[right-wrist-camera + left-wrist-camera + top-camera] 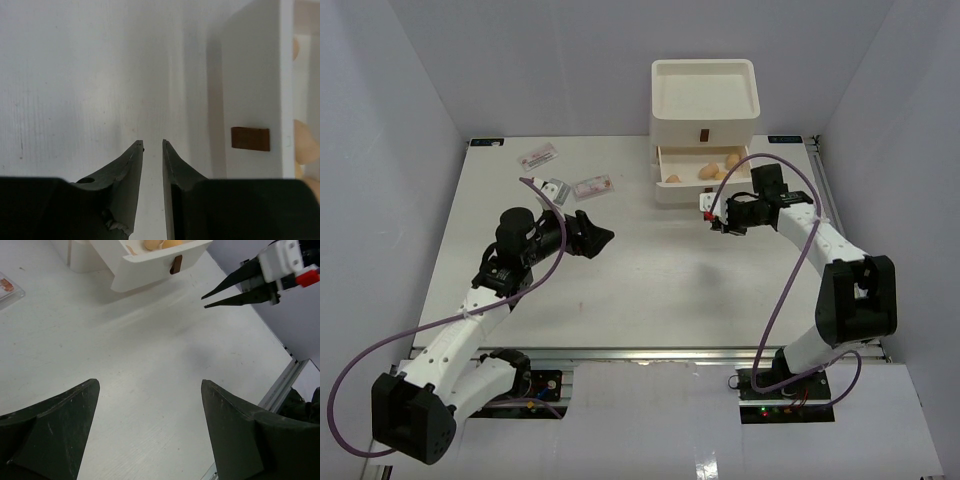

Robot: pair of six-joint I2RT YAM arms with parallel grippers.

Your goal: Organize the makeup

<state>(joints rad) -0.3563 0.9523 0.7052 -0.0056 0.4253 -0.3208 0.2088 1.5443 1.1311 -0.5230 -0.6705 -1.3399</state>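
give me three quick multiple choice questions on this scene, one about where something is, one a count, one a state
1. Where are the peach egg-shaped sponges?
A. on the bare table
B. in the pulled-out drawer of the white three-drawer box
C. on top of the box

2. How many flat clear pink-red packets lie on the table?
A. two
B. four
C. none

3. How does the left gripper stand?
A. shut on a packet
B. wide open and empty
C. shut on nothing

Answers:
1 B: the sponges sit inside the open drawer.
2 A: one packet lies near the far edge and another lies nearer the box.
3 B: the left wrist view shows its fingers far apart, with only table between them.
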